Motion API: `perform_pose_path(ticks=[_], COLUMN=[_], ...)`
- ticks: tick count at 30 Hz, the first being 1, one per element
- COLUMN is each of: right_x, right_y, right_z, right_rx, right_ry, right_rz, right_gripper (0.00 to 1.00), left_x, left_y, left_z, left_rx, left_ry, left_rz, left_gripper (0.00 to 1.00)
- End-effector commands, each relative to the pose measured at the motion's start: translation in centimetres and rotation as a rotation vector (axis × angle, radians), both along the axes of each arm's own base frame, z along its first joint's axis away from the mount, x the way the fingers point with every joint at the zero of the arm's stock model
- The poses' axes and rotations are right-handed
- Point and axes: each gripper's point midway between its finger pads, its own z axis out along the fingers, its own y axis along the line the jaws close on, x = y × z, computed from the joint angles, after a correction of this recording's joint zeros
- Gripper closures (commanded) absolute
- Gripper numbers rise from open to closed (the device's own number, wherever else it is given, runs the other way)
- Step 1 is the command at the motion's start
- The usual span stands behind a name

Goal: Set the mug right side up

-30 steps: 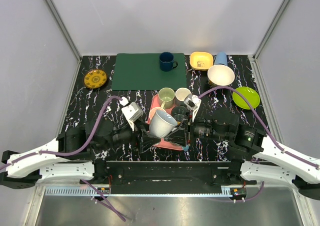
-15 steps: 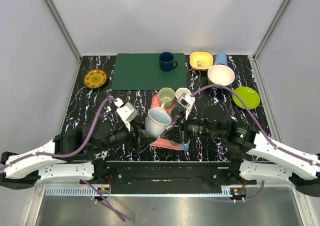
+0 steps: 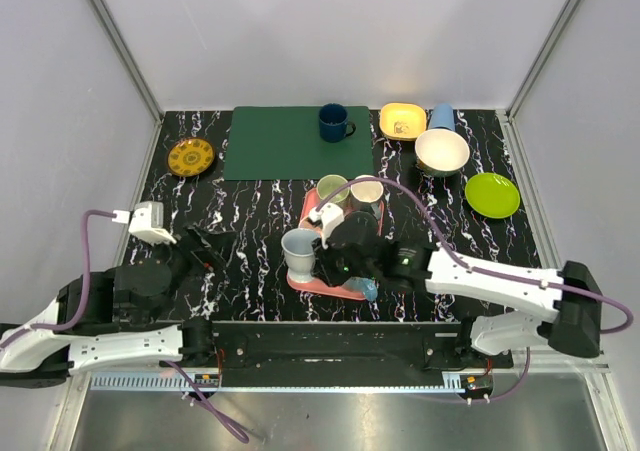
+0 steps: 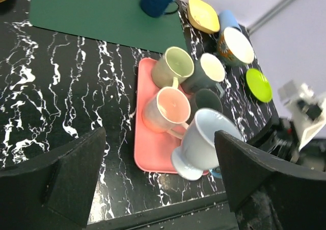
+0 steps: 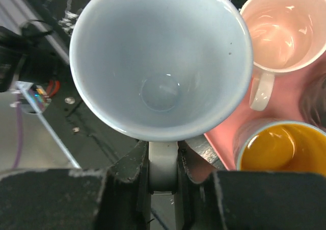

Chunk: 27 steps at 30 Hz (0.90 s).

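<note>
Top external: the right gripper (image 3: pixel 322 258) meets the pale blue mug (image 3: pixel 298 249), which is held upright above the pink tray's (image 3: pixel 320 287) near-left corner. Its fingertips are hidden under the wrist. The left gripper (image 3: pixel 208 249) hangs well apart. Left wrist: its fingers (image 4: pixel 66 179) gape wide, holding nothing. Right wrist: the jaws pinch the mug's handle (image 5: pixel 163 171), which they mostly cover.

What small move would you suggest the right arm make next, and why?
Probably lower the right pincer, keeping it shut: the pale blue footed ceramic mug already is mouth-up, but still held above the pink rectangular tray, with its handle clamped.
</note>
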Motion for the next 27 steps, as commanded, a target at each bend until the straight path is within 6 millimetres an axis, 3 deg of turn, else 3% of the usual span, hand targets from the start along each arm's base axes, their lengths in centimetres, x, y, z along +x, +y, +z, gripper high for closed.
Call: perform_pose_path(ticks=[1,6,13,18,27], right_x=[2.1,4.0,5.1,5.0,3.9], right_y=[3.1,2.9,3.7,4.2,2.4], right_z=[2.5,-1.5,-4.2,-6.6,-10.3], right_rx=[0.045,-0.029,-0.046,-0.075,-0.111], right_ry=[-0.195,-0.244,-0.334,-0.312,-0.231], right_rz=[-0.054,-0.188,-0.265,-0.258,-0.29], right_gripper=[1.0,1.0,1.0,1.0,1.0], left_x=[0.9,0.9,1.1,1.2,1.1], left_y=[3.0,3.6,2.9,2.8,2.3], left_z=[-1.0,-1.7,-2.2,-2.2,-3.3], left_rx=[-0.071,-0.105,-0.063,-0.061,-0.043], left_ry=[-0.013,-0.012,-0.008,-0.008,0.008], left_rz=[0.162,0.181,0.189,0.192,0.188], left_gripper=[0.1,0.1,0.1,0.1,0.1])
